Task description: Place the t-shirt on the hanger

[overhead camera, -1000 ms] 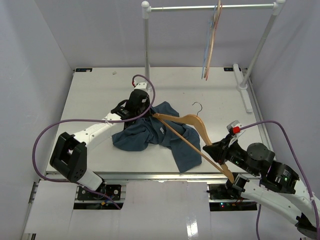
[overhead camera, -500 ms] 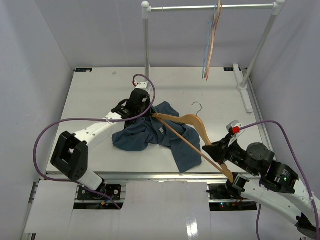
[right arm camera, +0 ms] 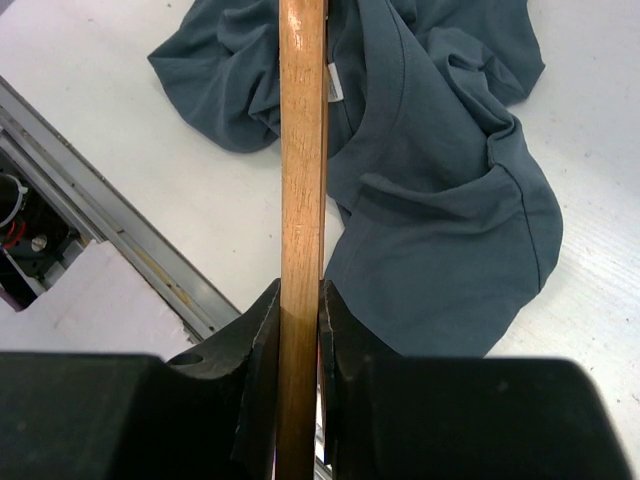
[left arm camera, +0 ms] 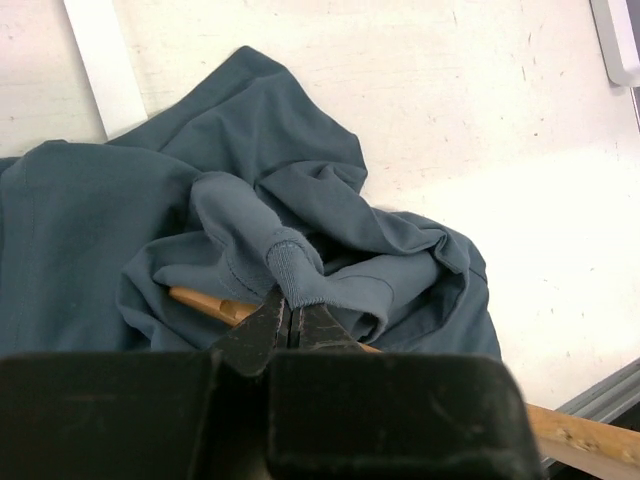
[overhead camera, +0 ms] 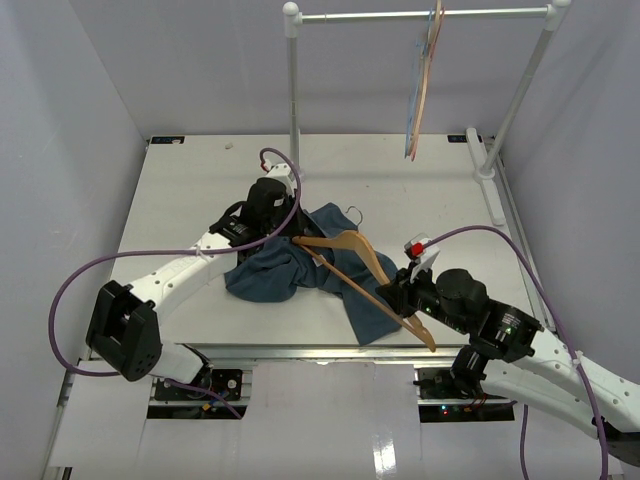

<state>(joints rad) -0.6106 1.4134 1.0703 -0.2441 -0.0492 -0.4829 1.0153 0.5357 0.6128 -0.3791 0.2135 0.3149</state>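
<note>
The dark teal t-shirt (overhead camera: 270,268) lies crumpled in the middle of the table. The wooden hanger (overhead camera: 360,250) lies slanted across it, its small metal hook (overhead camera: 350,212) pointing to the far side and its left tip at the shirt's folds. My left gripper (overhead camera: 283,232) is shut on a ribbed fold of the t-shirt (left arm camera: 90,230), pinched at the jaws (left arm camera: 290,312), with a piece of the hanger (left arm camera: 200,300) showing under the cloth. My right gripper (overhead camera: 398,300) is shut on the hanger's curved right shoulder, which runs between the jaws (right arm camera: 300,300) over the t-shirt (right arm camera: 440,220).
A white clothes rack (overhead camera: 420,15) stands at the back, with thin coloured hangers (overhead camera: 420,90) on its bar. Its left post (overhead camera: 293,100) rises just behind the left arm. The table's metal front rail (overhead camera: 300,350) runs close below the shirt.
My right arm has moved left and forward, carrying the hanger with it, so the hanger lies further over the shirt. The left gripper has risen slightly, still pinching the cloth.
</note>
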